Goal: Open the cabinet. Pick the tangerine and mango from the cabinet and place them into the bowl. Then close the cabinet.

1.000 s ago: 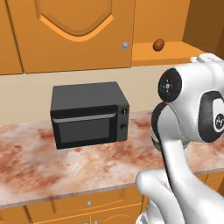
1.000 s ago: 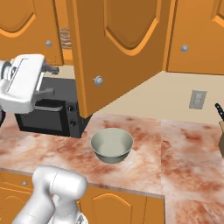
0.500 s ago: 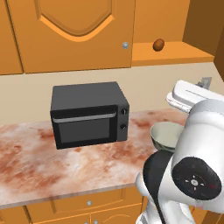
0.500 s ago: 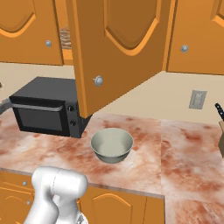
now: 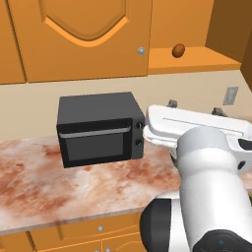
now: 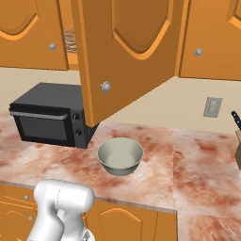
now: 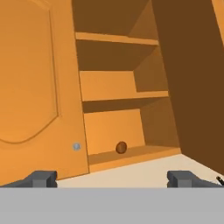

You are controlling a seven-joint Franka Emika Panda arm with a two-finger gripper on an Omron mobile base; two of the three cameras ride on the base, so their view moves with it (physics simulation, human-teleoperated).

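The cabinet [image 5: 78, 39] hangs above the counter, its left door shut and its right door [image 6: 127, 52] swung wide open. On its lowest shelf lies one small dark orange-brown fruit [image 7: 121, 147] [image 5: 178, 50]; I cannot tell whether it is the tangerine or the mango, and the other fruit is hidden. The pale grey-green bowl [image 6: 120, 156] stands empty on the counter below the open door. My gripper [image 5: 194, 107] [image 7: 113, 179] hovers open with nothing in it, below and in front of the open compartment, pointing at the shelves.
A black microwave [image 5: 98, 128] stands on the marble counter [image 6: 197, 160] left of the bowl. A ribbed brownish cylinder [image 6: 70, 41] sits inside the cabinet behind the open door. A wall outlet [image 6: 212, 107] and a knife block [image 6: 237, 141] are at the right.
The arm has drawn back and to the left, and the hand now faces the open cabinet. The jaws stayed open. Fruit, bowl and doors have not moved.
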